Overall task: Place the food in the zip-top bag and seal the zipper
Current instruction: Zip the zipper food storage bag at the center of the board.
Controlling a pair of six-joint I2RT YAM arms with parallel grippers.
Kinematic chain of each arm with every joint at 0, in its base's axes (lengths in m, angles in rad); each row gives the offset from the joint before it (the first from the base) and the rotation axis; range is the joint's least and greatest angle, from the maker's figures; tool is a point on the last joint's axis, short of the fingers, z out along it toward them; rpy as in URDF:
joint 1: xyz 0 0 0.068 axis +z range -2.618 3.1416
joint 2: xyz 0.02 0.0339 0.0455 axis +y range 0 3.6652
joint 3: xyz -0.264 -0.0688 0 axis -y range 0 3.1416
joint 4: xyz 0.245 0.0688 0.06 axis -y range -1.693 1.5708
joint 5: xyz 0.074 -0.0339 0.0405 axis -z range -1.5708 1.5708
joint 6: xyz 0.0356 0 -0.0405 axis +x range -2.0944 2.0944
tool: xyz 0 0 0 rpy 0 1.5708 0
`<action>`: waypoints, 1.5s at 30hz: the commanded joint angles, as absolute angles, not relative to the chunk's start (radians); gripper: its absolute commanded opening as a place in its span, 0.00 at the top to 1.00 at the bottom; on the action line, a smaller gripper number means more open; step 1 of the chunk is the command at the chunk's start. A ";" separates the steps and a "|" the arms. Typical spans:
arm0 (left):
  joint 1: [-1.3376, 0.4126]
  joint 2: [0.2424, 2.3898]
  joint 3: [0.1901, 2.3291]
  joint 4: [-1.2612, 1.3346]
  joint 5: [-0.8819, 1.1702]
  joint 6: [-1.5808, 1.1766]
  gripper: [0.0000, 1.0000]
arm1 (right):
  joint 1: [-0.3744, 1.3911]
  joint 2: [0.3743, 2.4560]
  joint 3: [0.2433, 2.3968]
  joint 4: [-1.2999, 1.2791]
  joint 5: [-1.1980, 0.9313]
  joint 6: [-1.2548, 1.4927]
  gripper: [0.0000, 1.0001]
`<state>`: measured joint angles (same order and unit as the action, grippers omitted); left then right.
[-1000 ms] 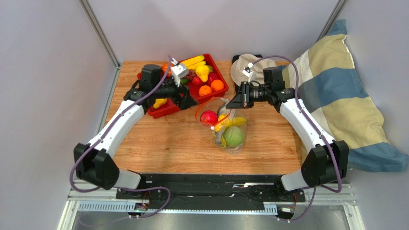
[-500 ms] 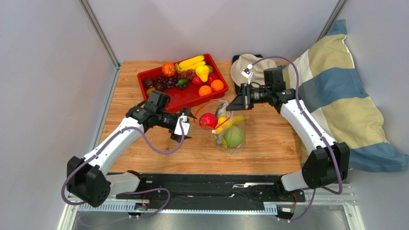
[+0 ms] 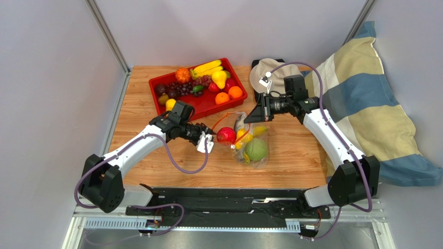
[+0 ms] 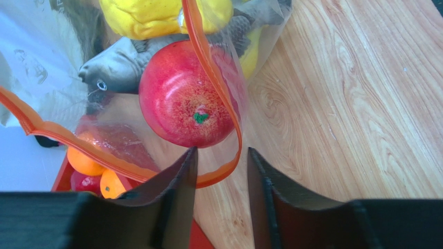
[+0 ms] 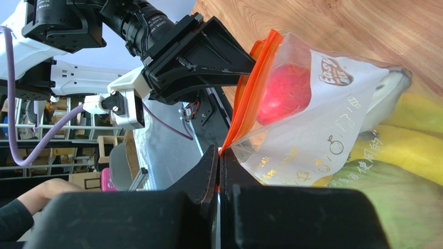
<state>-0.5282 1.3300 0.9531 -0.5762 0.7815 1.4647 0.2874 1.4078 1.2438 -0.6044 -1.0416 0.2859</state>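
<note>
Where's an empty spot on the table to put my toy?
Bare wood lies between the bag and the right arm, and along the near edge in front of the bag. Crowded: the red tray, and the bag's mouth, where the left tool and right tool meet.

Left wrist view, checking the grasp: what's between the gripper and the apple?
The orange zipper strip loops between left gripper and apple, in the left wrist view.

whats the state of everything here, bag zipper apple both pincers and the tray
zip-top bag: open, partly filled
zipper: unsealed, strip gaping in a loop
red apple: inside the bag, just behind the mouth
left pincer: open, fingers either side of the zipper
right pincer: shut on the zipper
red tray: partly filled
</note>
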 commanded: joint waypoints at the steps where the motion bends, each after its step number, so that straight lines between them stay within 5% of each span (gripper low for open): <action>1: -0.554 1.289 0.943 -0.488 0.781 1.483 0.78 | 0.302 1.374 1.262 -0.597 -1.092 0.259 1.00; 3: -0.584 1.228 0.951 -0.488 0.788 1.453 0.99 | 0.308 1.382 1.273 -0.600 -1.092 0.253 1.00; 4: -0.594 1.204 0.969 -0.488 0.804 1.427 1.00 | 0.310 1.385 1.278 -0.601 -1.091 0.250 1.00; 10: -0.675 1.141 1.184 -0.566 0.917 1.085 1.00 | 0.388 1.460 1.439 -0.741 -1.048 0.060 1.00; 20: -0.790 1.256 1.120 -0.454 0.672 0.724 1.00 | 0.531 1.554 1.557 -0.907 -0.962 -0.208 1.00; 29: -0.822 1.218 0.948 -0.318 0.617 0.653 1.00 | 0.611 1.626 1.555 -0.920 -0.917 -0.299 1.00; 45: -0.856 1.169 1.028 -0.284 0.518 0.551 1.00 | 0.643 1.713 1.650 -1.055 -1.009 -0.385 0.99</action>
<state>-0.8509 1.1763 1.0000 -0.3416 0.5423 0.5797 0.6350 1.7206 1.5929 -0.9977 -0.9638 -0.3164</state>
